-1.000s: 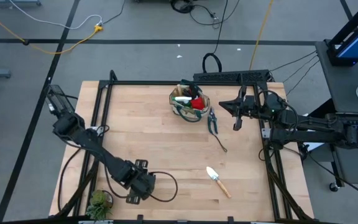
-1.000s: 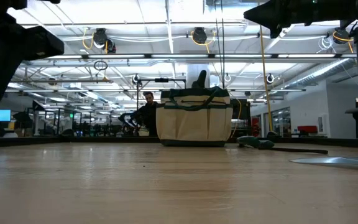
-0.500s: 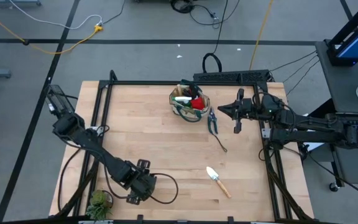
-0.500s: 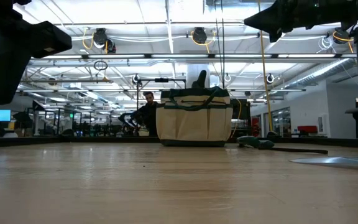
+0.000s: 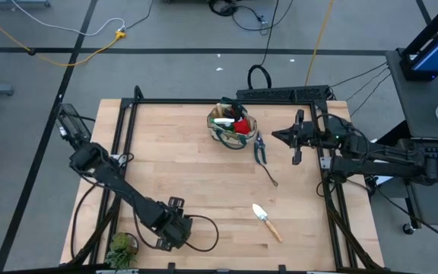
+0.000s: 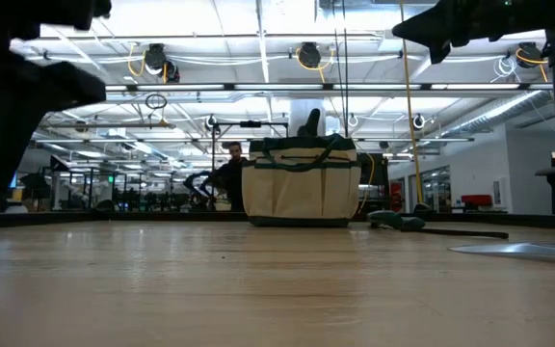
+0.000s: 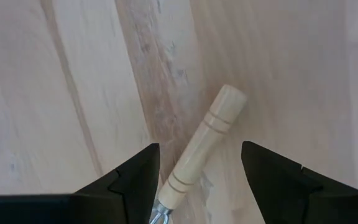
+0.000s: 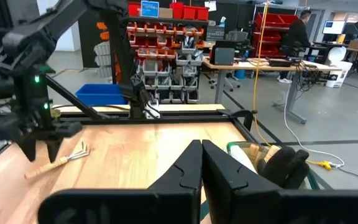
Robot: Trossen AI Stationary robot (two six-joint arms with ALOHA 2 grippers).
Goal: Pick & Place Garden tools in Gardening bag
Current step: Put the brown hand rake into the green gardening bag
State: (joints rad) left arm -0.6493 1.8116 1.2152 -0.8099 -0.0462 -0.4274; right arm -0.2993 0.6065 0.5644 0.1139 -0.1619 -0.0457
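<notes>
A fork with a wooden handle (image 7: 207,134) lies flat on the table near its front left. My left gripper (image 7: 197,149) points down over it, open, one finger on each side of the handle and clear of it; the right wrist view shows this gripper (image 8: 42,146) above the fork (image 8: 61,157). The gardening bag (image 5: 232,125) stands at the far middle with red, green and white items inside. Pruning shears (image 5: 261,148) and a trowel (image 5: 266,219) lie on the table. My right gripper (image 5: 274,135) hangs level and shut to the right of the bag.
A small potted plant (image 5: 120,247) stands at the table's near left corner, close to my left arm. A thin dark cord (image 5: 271,177) lies between shears and trowel. A black frame rail (image 5: 204,100) runs round the table. A person (image 6: 229,173) sits far behind the bag.
My left gripper has sunk a little toward the fork's handle, still open. Nothing on the table has moved.
</notes>
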